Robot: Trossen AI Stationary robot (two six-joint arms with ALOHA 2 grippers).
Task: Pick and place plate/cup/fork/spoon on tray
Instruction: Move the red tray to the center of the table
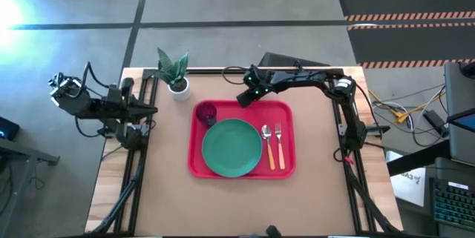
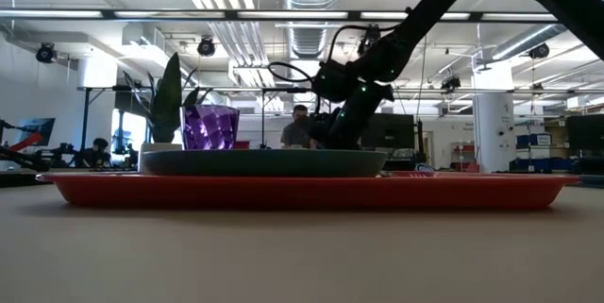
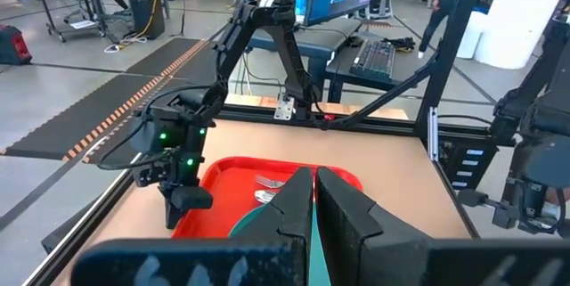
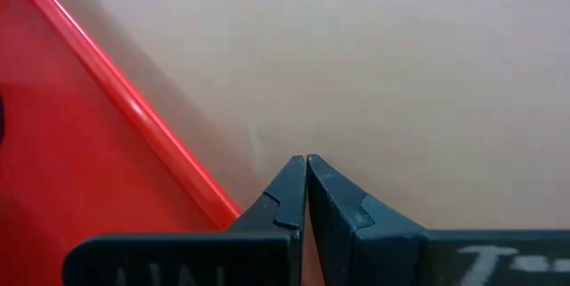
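Note:
The red tray [image 1: 286, 112] lies at the table's middle. On it rest the teal-green plate [image 1: 231, 147], the purple cup [image 1: 206, 112] at its far left corner, and the spoon [image 1: 267, 146] and fork [image 1: 279, 144] side by side at its right. My right gripper [image 1: 243, 98] is shut and empty, just past the tray's far rim [image 4: 134, 99], above the table. My left gripper [image 3: 315, 199] is shut and empty, drawn back at the table's left edge.
A small white pot with a green plant [image 1: 177, 75] stands at the table's far left, beside the tray's far left corner. Bare brown table top lies near and to the right of the tray. People sit in the room behind the table [image 2: 299, 126].

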